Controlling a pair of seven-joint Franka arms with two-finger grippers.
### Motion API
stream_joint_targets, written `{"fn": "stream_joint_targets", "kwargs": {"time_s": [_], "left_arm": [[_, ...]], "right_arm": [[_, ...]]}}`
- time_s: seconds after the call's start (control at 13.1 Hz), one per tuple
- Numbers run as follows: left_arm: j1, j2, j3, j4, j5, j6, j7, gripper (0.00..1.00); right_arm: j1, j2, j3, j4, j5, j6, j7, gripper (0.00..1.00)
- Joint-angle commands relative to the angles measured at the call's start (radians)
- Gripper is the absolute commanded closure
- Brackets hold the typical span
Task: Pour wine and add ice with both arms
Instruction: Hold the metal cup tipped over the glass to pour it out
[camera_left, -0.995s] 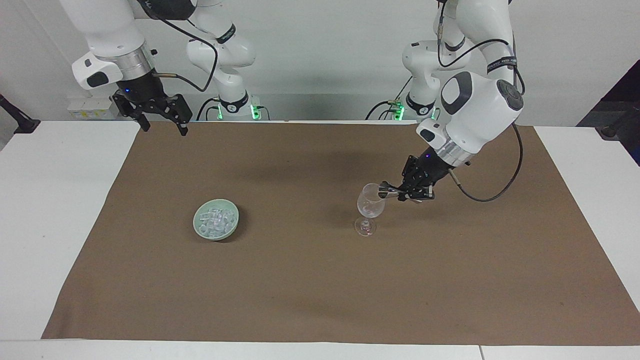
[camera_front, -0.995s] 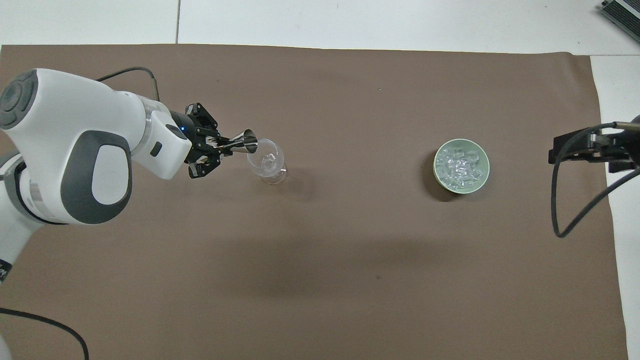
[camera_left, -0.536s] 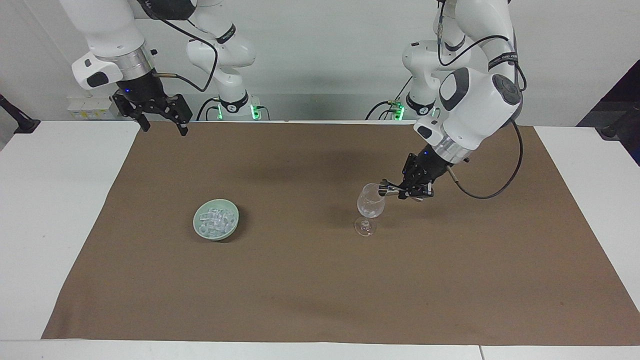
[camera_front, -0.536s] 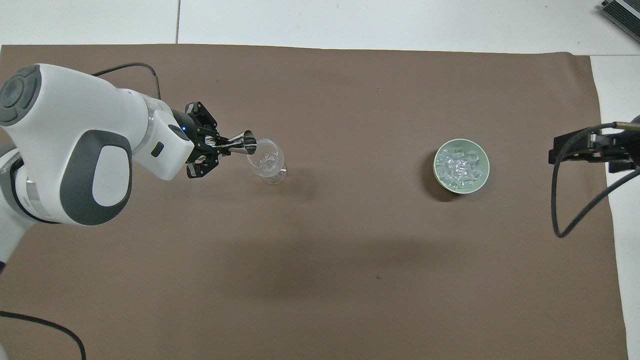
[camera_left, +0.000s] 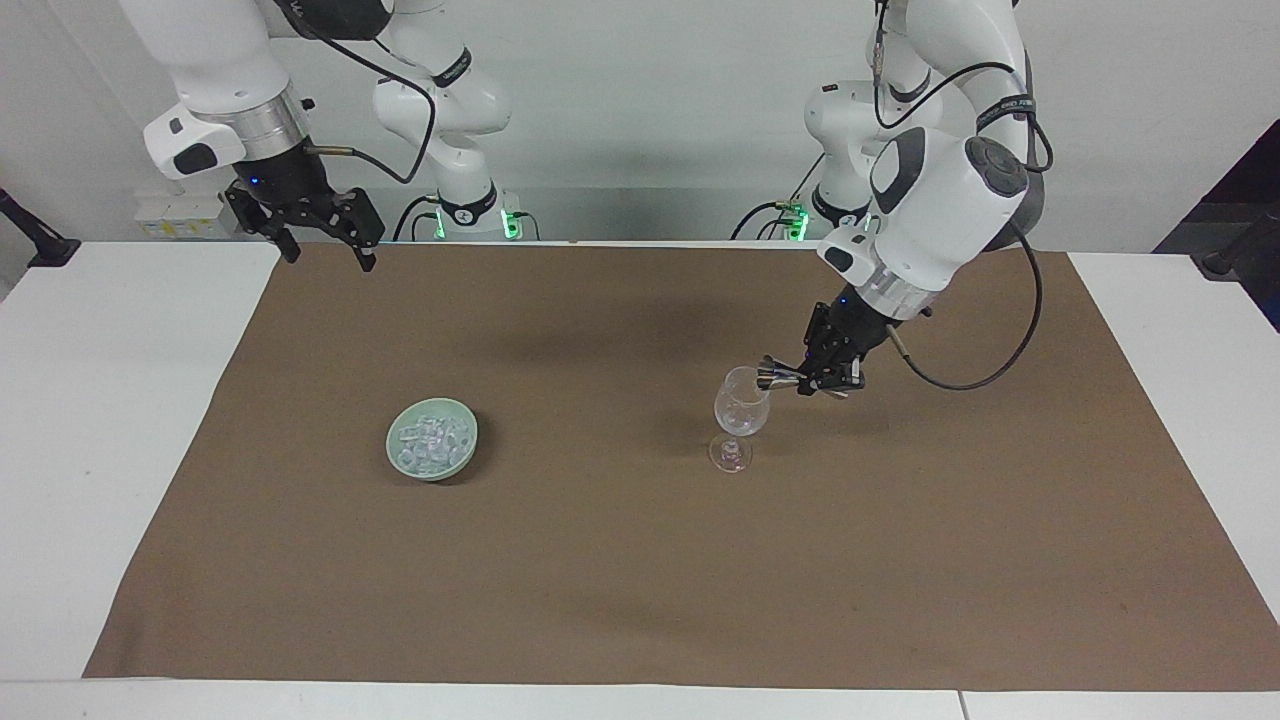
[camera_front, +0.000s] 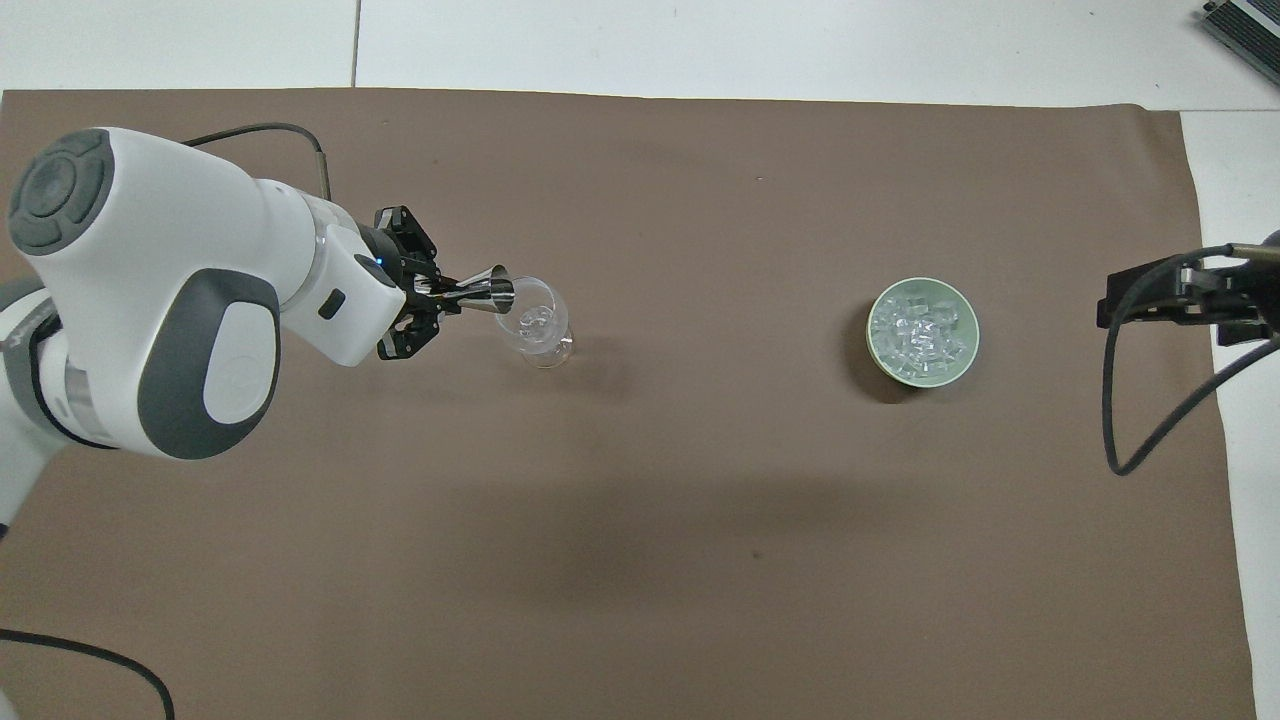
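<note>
A clear wine glass (camera_left: 741, 406) (camera_front: 540, 326) stands on the brown cloth, toward the left arm's end of the table. My left gripper (camera_left: 802, 380) (camera_front: 440, 294) is shut on a small metal jigger (camera_left: 774, 377) (camera_front: 489, 291). The jigger lies tipped on its side with its mouth at the glass's rim. Something clear and lumpy shows inside the glass. The ice (camera_left: 433, 436) (camera_front: 918, 331) is heaped in a pale green bowl (camera_left: 395, 449) (camera_front: 873, 348) toward the right arm's end. My right gripper (camera_left: 330, 258) waits open in the air over the cloth's side edge, beyond the bowl.
The brown cloth (camera_left: 640, 560) covers most of the white table (camera_left: 110, 400). Black cables hang from both wrists, the right arm's looping over the cloth's edge (camera_front: 1150, 420). Only the glass and the bowl stand on the cloth.
The left arm's forearm has shifted only slightly while the gripper keeps the jigger at the glass's rim, tipped about as before. The right arm has not moved.
</note>
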Motion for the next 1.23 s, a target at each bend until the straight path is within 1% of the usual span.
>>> {"fn": "stream_joint_targets", "kwargs": {"time_s": [0.0, 0.38, 0.61, 1.0, 1.15], "left_arm": [[-0.032, -0.014, 0.019, 0.023, 0.077, -0.024, -0.062, 1.00], [-0.049, -0.014, 0.021, 0.034, 0.105, -0.043, -0.084, 1.00], [-0.052, -0.014, 0.019, 0.059, 0.147, -0.081, -0.086, 1.00], [-0.066, -0.014, 0.019, 0.059, 0.199, -0.087, -0.112, 1.00], [-0.074, -0.011, 0.019, 0.075, 0.219, -0.099, -0.118, 1.00]], "right_arm": [[-0.009, 0.000, 0.004, -0.004, 0.020, 0.011, 0.010, 0.00], [-0.009, 0.000, 0.004, -0.004, 0.020, 0.011, 0.010, 0.00], [-0.011, 0.000, 0.004, -0.004, 0.020, 0.011, 0.010, 0.00], [-0.011, 0.000, 0.004, -0.004, 0.020, 0.011, 0.010, 0.00], [-0.009, 0.000, 0.004, -0.004, 0.020, 0.011, 0.010, 0.00]]}}
